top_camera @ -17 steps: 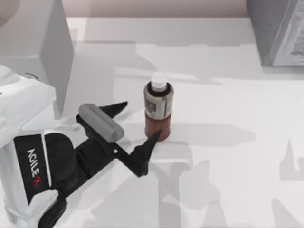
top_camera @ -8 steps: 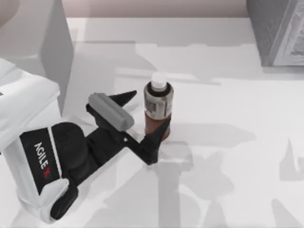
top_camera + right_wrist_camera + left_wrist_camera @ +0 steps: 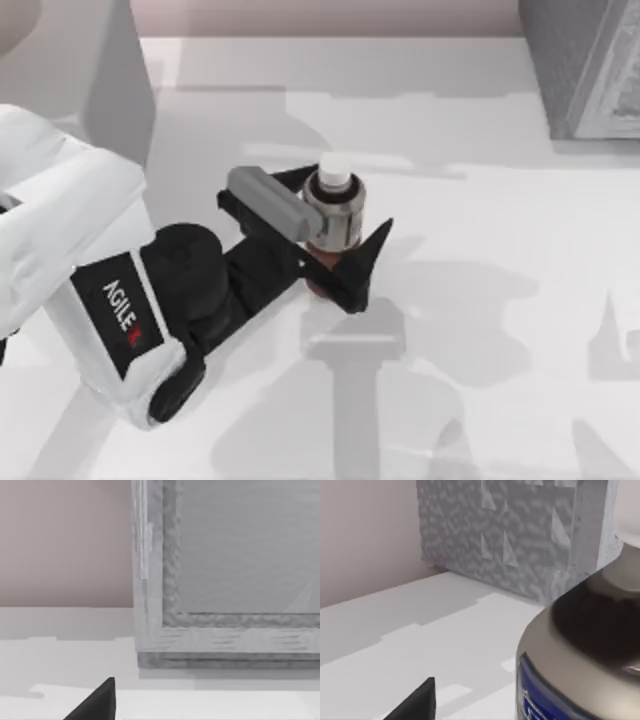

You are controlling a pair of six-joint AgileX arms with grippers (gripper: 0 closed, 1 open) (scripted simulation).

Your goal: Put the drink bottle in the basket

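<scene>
White tabletop (image 3: 480, 330) spreads across the top view, crossed by soft grey shadows, with a pale beige wall behind its far edge. At the far right corner stands the basket (image 3: 585, 65), a grey, rough-textured box whose wall also rises in the left wrist view (image 3: 505, 530) and whose rim and side appear close up in the right wrist view (image 3: 225, 580). A second pale grey block (image 3: 75, 60) stands at the far left of the table.

From the near left, the left arm (image 3: 90, 270), white-shelled with a black wrist, reaches toward the middle of the table. Its left gripper (image 3: 335, 235) sits around the drink bottle (image 3: 334, 215) with its fingers spread: one dark finger lies on the far side of the bottle, the other (image 3: 365, 265) on the near right side, with the lower body between them. Whether the fingers touch the bottle cannot be told.

The bottle stands upright on the table near the middle, well apart from the basket. Its white cap (image 3: 335, 167) points up, the silver-grey band wraps its upper half, and reddish-brown liquid shows below. In the left wrist view the bottle (image 3: 580, 650) looms close, a blue patch on its label.

One dark fingertip of the right gripper (image 3: 95, 702) shows in the right wrist view, above the table beside the basket.
</scene>
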